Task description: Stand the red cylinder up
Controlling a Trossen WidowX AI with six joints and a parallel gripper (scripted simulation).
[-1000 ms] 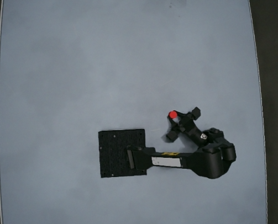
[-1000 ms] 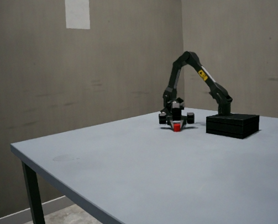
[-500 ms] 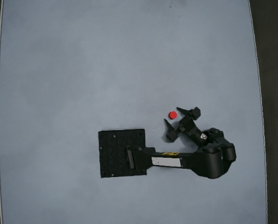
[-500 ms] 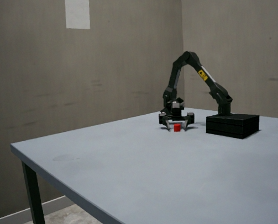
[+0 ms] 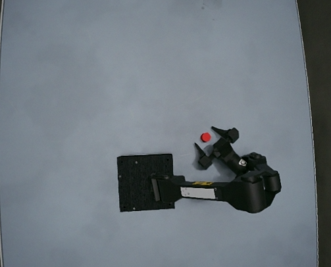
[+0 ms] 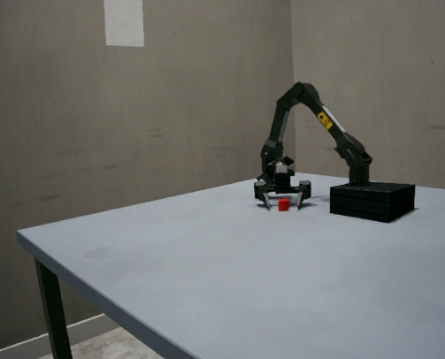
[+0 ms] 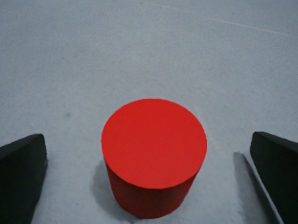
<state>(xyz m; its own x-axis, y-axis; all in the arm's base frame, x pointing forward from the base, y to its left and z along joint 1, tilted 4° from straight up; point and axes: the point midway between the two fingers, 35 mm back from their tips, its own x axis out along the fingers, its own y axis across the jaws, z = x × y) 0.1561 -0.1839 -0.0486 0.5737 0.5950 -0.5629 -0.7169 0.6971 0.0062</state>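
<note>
The red short cylinder (image 5: pixel 205 137) (image 6: pixel 283 204) (image 7: pixel 153 156) stands upright on its flat end on the grey table, its round face up. My gripper (image 5: pixel 204 136) (image 6: pixel 283 205) (image 7: pixel 150 144) is open wide and low over the table. Its two black fingers stand on either side of the cylinder with clear gaps, touching nothing. In the wrist view the finger tips show at the left and right edges, well apart from the cylinder.
The arm's black base block (image 5: pixel 135 182) (image 6: pixel 372 201) sits on the table (image 5: pixel 86 82) (image 6: pixel 204 274) close to the gripper. The table's edges lie far from the cylinder. Grey walls stand behind the table.
</note>
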